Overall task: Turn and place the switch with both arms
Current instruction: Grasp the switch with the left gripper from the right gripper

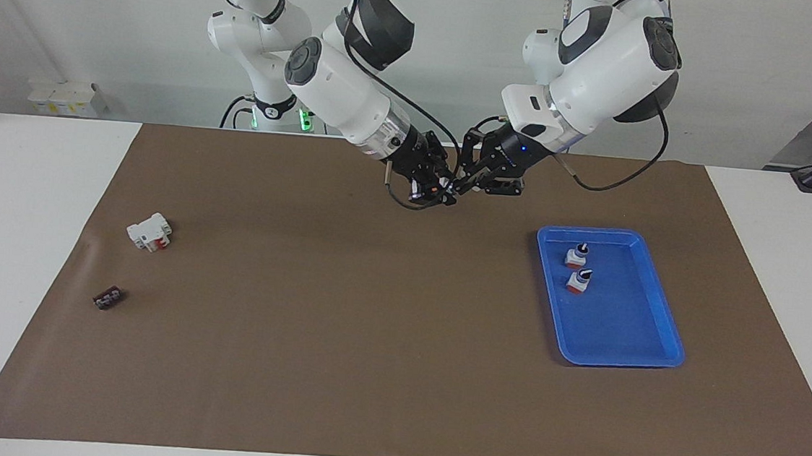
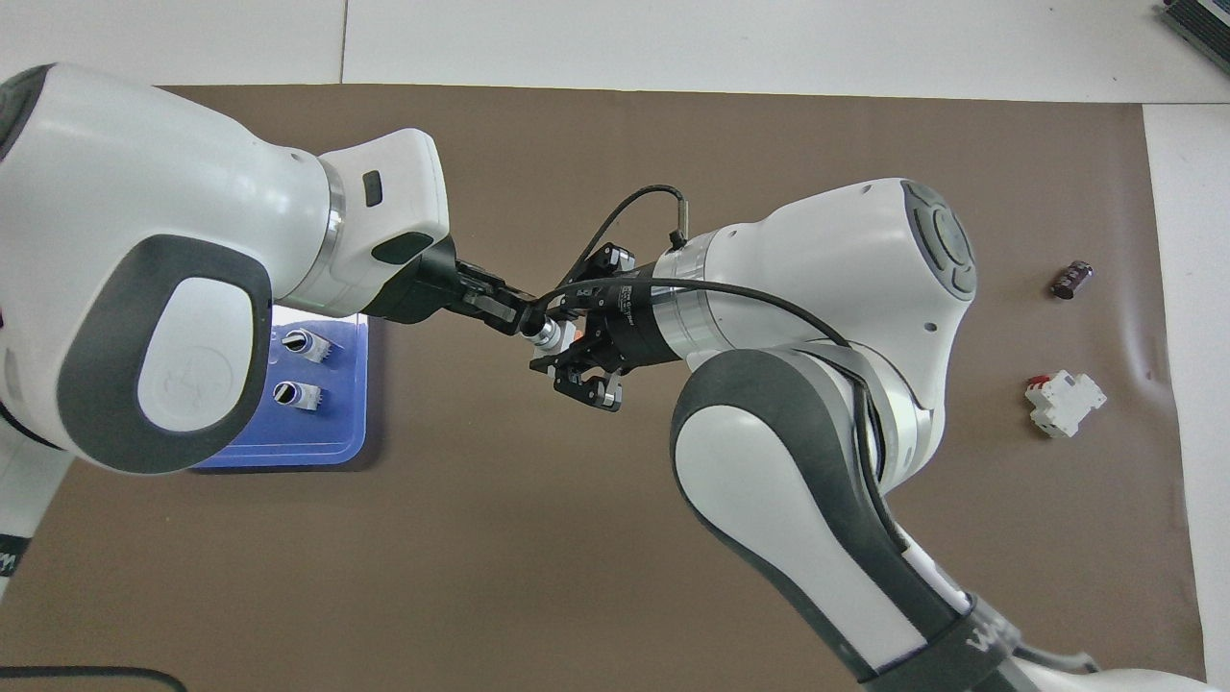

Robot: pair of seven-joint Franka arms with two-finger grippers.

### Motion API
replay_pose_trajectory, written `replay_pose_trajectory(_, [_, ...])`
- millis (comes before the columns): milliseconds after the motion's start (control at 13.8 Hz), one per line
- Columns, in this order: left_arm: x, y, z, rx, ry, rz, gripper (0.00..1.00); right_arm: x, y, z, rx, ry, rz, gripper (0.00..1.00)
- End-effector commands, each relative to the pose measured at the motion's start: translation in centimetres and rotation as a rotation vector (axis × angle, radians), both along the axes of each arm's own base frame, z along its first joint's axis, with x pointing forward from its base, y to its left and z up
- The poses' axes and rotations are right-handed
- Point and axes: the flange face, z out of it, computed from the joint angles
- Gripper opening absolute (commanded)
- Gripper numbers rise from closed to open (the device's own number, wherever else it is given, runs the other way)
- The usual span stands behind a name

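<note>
Switch [image 2: 548, 333] up in the air, caught between both grippers over the bare middle of the brown mat [image 1: 339, 339], toward the robots' edge of it. From overhead its pale, rounded body pokes out with a touch of orange-red beside it; in the facing view it is mostly hidden in the black fingers.

Right gripper [image 2: 562, 354] reaches in from the 3 o'clock side of the overhead view, and its fingers look clamped round the switch's body. Left gripper [image 2: 509, 312] noses in from 9 o'clock and meets the switch's end, tip to tip with the other. Whether those left fingers are pinching or just touching, I cannot tell. In the facing view the right gripper [image 1: 432, 186] and the left gripper [image 1: 473, 182] meet head-on above the mat, clear of the surface.

Out toward the left arm's end of the table, a blue tray [image 1: 647, 341] lies on the mat with two more switches standing in it, one [image 1: 576, 255] nearer the robots, the other [image 1: 578, 281] just beside it, a step farther from them. From overhead that tray [image 2: 288, 452] sits at 9 o'clock, half covered by the left arm.

Toward the right arm's end, a white block with red parts [image 1: 149, 231] lies on the mat, and a small black cylinder sits well apart from it, farther from the robots.
</note>
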Motion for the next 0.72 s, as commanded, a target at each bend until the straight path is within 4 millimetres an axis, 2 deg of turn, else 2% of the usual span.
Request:
replay_pose_trajectory(0, [-0.7, 1.5, -0.1, 0.055, -0.034, -0.133, 0.00, 0.3, -0.8, 0.7, 0.006, -0.002, -0.007, 0.00])
replay_pose_trajectory(145, [-0.5, 2.3, -0.4, 0.050, -0.094, -0.253, 0.00, 0.3, -0.8, 0.7, 0.006, -0.001, -0.007, 0.00])
replay_pose_trajectory(652, [-0.8, 3.0, -0.5, 0.130, -0.164, -0.415, 0.00, 0.5, -1.0, 0.7, 0.007, 0.001, -0.013, 0.00])
